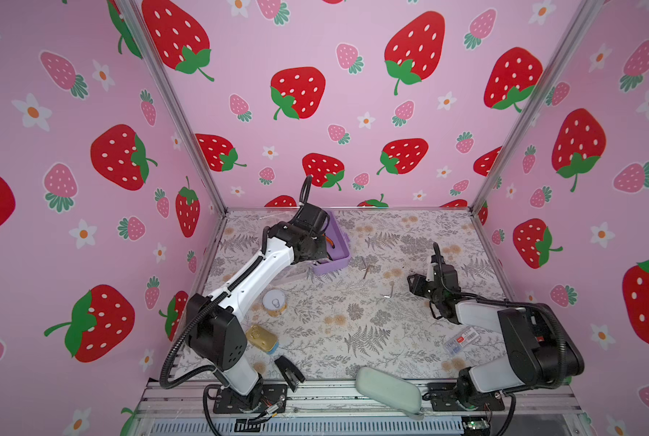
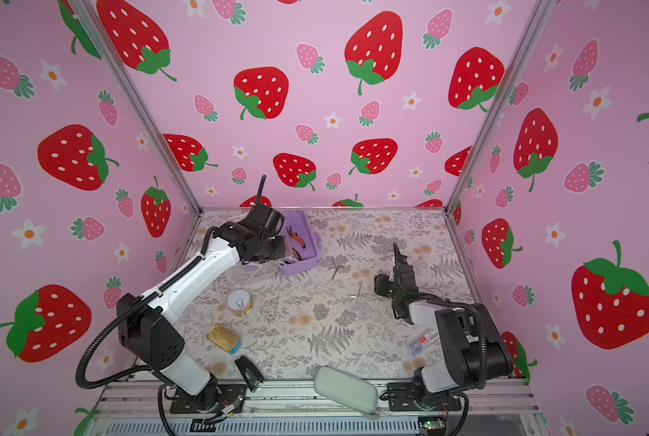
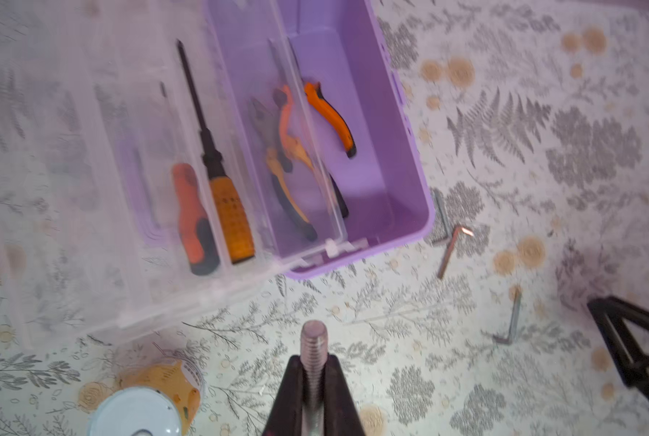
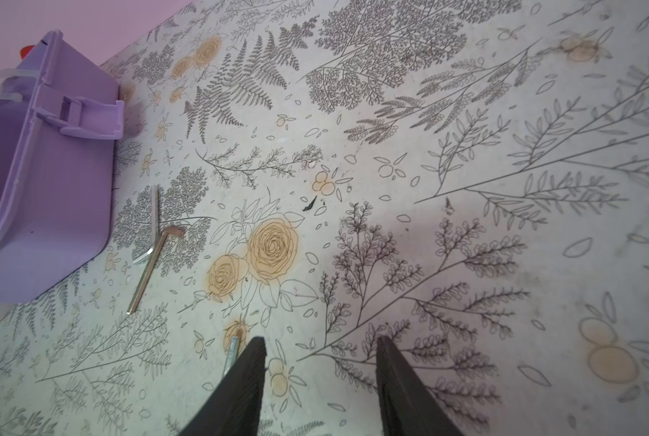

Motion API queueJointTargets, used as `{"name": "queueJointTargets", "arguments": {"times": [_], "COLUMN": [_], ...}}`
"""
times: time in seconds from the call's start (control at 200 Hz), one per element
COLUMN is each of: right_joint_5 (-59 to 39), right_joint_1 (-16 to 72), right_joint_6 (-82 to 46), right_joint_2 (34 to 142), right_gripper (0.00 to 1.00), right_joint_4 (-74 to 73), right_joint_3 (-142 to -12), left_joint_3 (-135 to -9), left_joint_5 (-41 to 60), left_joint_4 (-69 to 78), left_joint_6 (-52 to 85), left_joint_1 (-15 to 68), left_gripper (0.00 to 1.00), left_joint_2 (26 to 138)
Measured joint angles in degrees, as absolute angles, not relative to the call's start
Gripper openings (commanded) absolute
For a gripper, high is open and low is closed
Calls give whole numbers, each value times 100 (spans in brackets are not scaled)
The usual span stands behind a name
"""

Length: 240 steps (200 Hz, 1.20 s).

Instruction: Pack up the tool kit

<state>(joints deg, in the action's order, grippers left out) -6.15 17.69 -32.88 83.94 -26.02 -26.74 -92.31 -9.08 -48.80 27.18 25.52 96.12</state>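
While the left pincer [image 3: 315, 362] clamps a threaded bolt [image 3: 314, 336] (near the lilac case [image 3: 379, 170]) | right pincer [image 4: 319, 341] half-open, empty.

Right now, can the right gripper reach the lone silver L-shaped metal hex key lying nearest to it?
Probably yes: the right gripper is open and empty, and the hex key lies uncovered on bare table close beside it.

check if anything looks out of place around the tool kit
Yes: three hex keys lie loose on the table just outside the lilac case, two of them overlapping, while the pliers are already inside. Also odd: the left gripper is shut on a threaded bolt.
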Motion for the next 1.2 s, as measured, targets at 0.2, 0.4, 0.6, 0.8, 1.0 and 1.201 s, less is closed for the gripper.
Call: {"name": "queueJointTargets", "arguments": {"times": [0.2,0.4,0.6,0.8,1.0,1.201], "right_joint_5": [-353,268,987,1448,1632,1758], "right_joint_1": [2311,3336,4237,4416,4449,4477], "right_joint_6": [-3083,-2591,-2108,-1927,-1914,-1876], "right_joint_2": [7894,7854,7856,7745,7747,7843], "right_gripper": [49,48,48,49,50,51], "right_joint_4": [-2600,-2440,-2453,-2486,-2541,-2550], "right_joint_3": [-2685,-3000,-3157,-3131,-3131,-3131], "left_joint_3": [-9850,-10536,-11286,-11546,-11583,-11570], "left_joint_5": [-1031,-1205,-1406,-1509,-1592,-1557], "left_joint_4": [-4906,-5068,-5293,-5494,-5634,-5664], "left_joint_6": [2683,2602,2497,2484,2482,2576], "left_joint_1": [1798,1509,1437,1330,1288,1313], "left_gripper": [4,4,4,5,22,56], "left_joint_2": [10191,10860,11679,12143,12173,12132]}}
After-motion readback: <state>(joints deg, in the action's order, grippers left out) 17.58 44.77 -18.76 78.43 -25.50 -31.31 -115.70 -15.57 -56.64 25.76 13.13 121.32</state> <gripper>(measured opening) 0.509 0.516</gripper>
